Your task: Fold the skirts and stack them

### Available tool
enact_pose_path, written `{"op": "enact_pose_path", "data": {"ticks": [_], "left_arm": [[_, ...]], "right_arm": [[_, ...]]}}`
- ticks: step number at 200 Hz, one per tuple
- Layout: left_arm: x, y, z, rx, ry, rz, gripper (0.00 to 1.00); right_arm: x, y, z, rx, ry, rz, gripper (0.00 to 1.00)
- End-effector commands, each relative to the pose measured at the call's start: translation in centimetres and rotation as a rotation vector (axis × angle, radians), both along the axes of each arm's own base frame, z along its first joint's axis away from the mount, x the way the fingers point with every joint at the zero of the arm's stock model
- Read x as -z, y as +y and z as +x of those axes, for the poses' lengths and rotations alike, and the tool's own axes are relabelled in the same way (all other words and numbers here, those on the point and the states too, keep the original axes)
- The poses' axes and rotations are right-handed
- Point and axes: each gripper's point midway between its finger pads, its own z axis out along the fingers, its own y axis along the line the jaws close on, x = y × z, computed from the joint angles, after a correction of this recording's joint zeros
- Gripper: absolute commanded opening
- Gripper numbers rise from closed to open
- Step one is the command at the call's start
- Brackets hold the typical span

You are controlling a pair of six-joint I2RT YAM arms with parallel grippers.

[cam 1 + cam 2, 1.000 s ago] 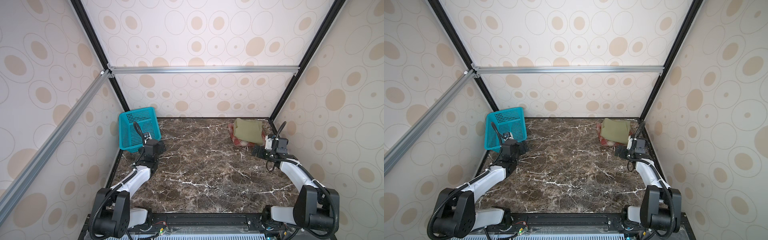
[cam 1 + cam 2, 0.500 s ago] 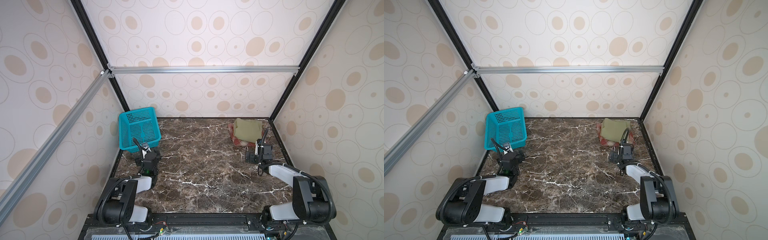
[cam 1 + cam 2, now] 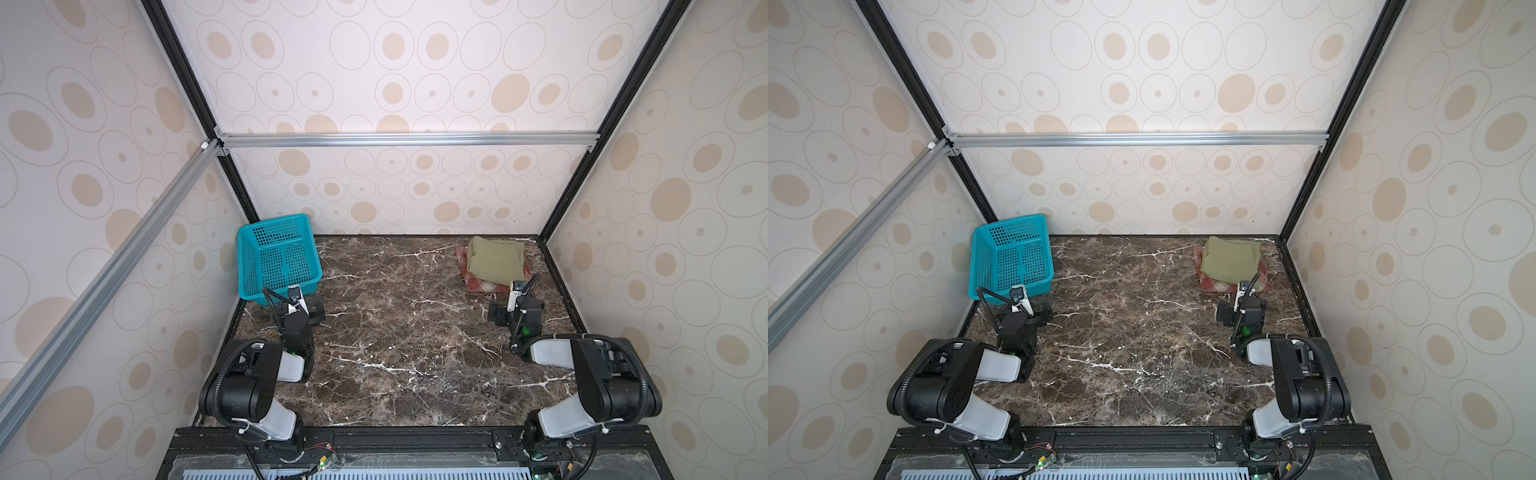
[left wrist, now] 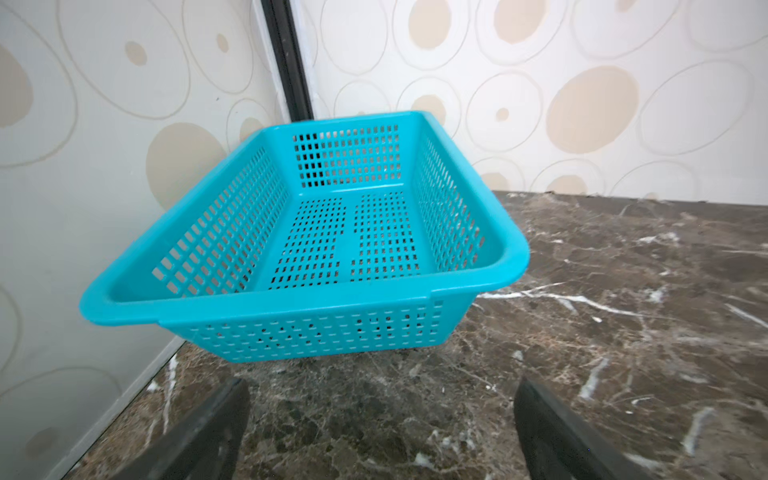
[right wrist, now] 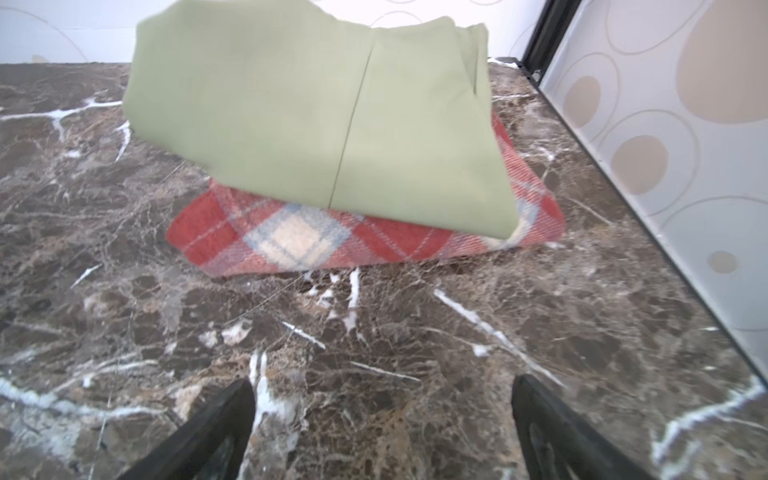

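Two folded skirts lie stacked in the back right corner of the table. The plain olive-green skirt [image 3: 494,259] [image 3: 1229,259] [image 5: 311,104] rests on the red-and-cream plaid skirt [image 3: 478,286] [image 3: 1214,286] [image 5: 291,241]. My right gripper [image 5: 382,386] [image 3: 509,309] is low over the marble just in front of the stack, open, with nothing between its fingers. My left gripper [image 4: 382,386] [image 3: 305,309] is also open and empty, close in front of the teal basket.
A teal perforated basket [image 3: 249,266] [image 3: 984,266] [image 4: 291,299] stands empty at the back left, tilted against the side wall. Patterned walls close in the brown marble table [image 3: 407,332] on three sides. Both arms are folded back near the front corners.
Both arms have drawn back toward the front and folded down. The right gripper has sunk lower in front of the stack, the left has moved a little back from the basket. Both stay open.
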Motion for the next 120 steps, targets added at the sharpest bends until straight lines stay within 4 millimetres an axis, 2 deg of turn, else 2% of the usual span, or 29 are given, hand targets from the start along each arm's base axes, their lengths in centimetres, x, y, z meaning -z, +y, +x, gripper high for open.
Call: {"op": "enact_pose_path", "data": {"ticks": [1,120], "left_arm": [[-1.29,-0.74,0.05,0.065,-0.062,0.025,0.99],[-1.47,-0.77,0.30,0.069,-0.068,0.029,0.99]], "right_arm": [[-2.08,0.64,0.95,-0.032,-0.087,-0.008,0.98],[-2.05,0.70,0.96,-0.036,-0.094,-0.012,0.98]]}}
